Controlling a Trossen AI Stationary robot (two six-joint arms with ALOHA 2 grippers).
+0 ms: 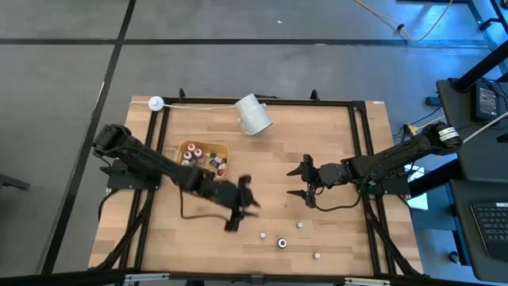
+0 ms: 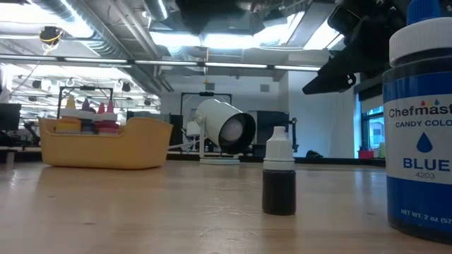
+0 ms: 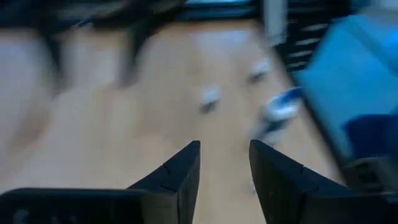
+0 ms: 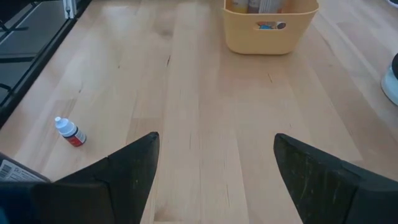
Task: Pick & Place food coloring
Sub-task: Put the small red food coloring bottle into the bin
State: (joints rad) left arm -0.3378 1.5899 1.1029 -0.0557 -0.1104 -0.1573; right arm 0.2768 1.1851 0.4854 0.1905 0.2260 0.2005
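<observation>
1. The left gripper (image 1: 248, 199) hung over the middle of the wooden table (image 1: 333, 143), just past the shallow yellow-orange tray (image 1: 223, 148); its fingers (image 3: 180, 171) stood apart with nothing between them.
2. The right gripper (image 1: 305, 184) waited right of centre, jaws spread wide and empty.
3. Several tiny dropper bottles with red and dark caps (image 1: 194, 156) sat in the tray.
4. Loose small bottles (image 1: 300, 226) lay near the table's front edge, among them a blue-capped one (image 1: 282, 242).
5. A white lamp with a cylindrical head stood near the far edge.
</observation>
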